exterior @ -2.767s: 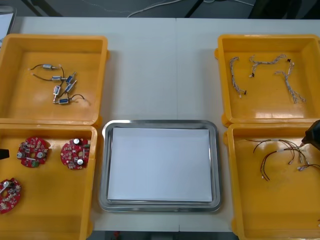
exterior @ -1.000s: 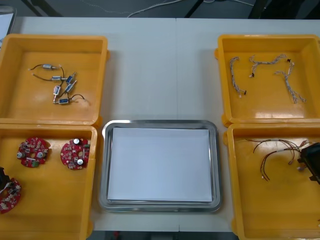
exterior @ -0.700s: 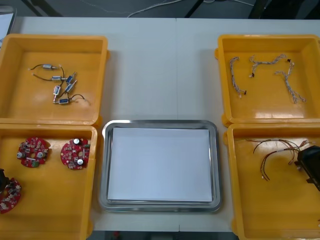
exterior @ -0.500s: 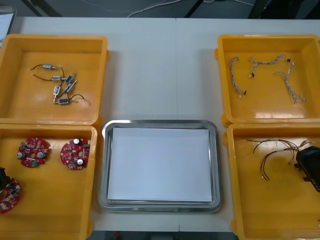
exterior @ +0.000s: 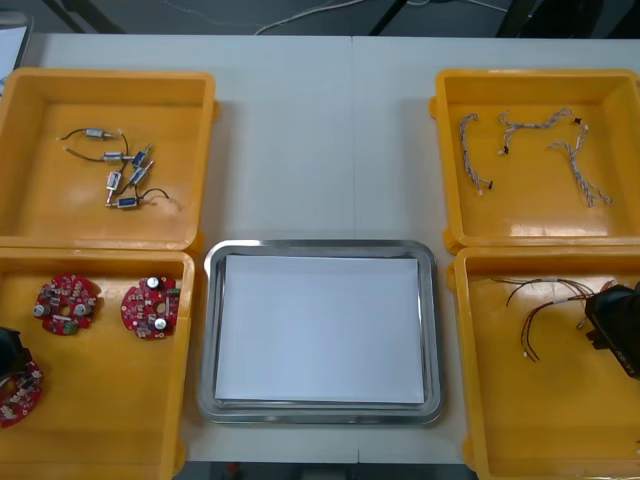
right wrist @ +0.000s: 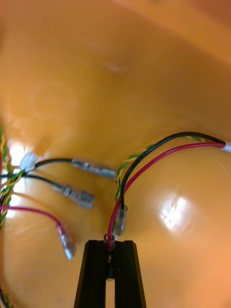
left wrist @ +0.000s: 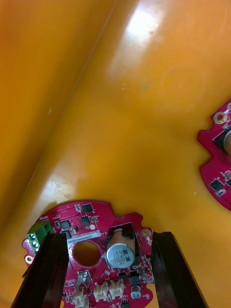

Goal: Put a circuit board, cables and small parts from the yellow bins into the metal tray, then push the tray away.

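Observation:
In the near right yellow bin (exterior: 500, 420), my right gripper (exterior: 612, 322) sits at the right end of a bundle of red and yellow cables (exterior: 545, 308). In the right wrist view, the right gripper (right wrist: 110, 246) is shut on the metal end of a red and yellow cable (right wrist: 144, 168). At the left edge of the near left bin (exterior: 100, 420), my left gripper (exterior: 8, 350) hangs over a round red circuit board (exterior: 20, 392). The left gripper (left wrist: 108, 236) is open, and its fingers (left wrist: 45, 269) straddle that circuit board (left wrist: 86, 226). The metal tray (exterior: 320, 245), white inside, holds nothing.
Two more circuit boards (exterior: 68, 303) (exterior: 150, 306) lie in the near left bin. The far left bin holds small metal parts (exterior: 115, 170) with black leads. Twisted white and grey cables (exterior: 530, 140) lie in the far right bin. More loose cable ends (right wrist: 72, 192) lie beside the right fingers.
The right gripper has closed from open onto the cable end and shifted slightly towards the tray. The left gripper stays open and has settled a little over its board.

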You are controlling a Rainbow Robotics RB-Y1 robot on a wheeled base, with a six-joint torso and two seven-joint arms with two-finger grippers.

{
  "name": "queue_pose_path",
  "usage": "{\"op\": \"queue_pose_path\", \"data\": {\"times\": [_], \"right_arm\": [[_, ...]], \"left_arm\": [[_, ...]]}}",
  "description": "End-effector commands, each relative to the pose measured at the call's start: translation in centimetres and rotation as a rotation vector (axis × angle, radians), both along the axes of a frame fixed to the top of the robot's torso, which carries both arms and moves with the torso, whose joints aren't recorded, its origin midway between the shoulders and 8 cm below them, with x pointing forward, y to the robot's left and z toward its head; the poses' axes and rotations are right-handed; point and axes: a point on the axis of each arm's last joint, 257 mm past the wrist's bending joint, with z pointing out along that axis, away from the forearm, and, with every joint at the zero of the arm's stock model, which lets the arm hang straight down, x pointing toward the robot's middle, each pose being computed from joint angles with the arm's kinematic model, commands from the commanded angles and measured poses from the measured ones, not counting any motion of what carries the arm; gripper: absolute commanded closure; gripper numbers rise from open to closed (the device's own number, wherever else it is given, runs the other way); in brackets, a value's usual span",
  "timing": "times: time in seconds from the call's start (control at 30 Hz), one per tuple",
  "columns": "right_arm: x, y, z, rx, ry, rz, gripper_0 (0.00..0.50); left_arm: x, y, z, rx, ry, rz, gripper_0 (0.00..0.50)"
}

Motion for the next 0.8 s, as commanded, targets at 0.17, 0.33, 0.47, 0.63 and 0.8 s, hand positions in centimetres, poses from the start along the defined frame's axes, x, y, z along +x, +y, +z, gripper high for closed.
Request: {"op": "queue_pose_path", "data": {"times": [0.17, 0.33, 0.47, 0.63, 0.8], "right_arm": [[0.9, 3.3, 3.6, 0.017, -0.011, 0.063, 0.500], [-0.3, 4.7, 4.6, 0.006, 0.010, 0.114, 0.500], [-0.8, 6.5, 5.1, 0.038, 0.011, 0.153, 0.500], [-1.5, 9.3, 5.3, 0.093, 0.015, 0.200, 0.500], [-2.4, 10.8, 5.0, 0.113, 0.035, 0.229, 0.500]], "left_arm": [[0.6, -0.7, -0.1, -0.041, -0.004, 0.065, 0.000], [0.5, -0.8, -0.4, -0.043, 0.002, 0.066, 0.000], [0.2, -0.8, -0.6, -0.047, 0.009, 0.067, 0.109], [-0.1, -1.0, -0.9, -0.057, 0.016, 0.070, 0.338], [-0.4, -1.1, -1.1, -0.065, 0.020, 0.076, 0.429]]}}
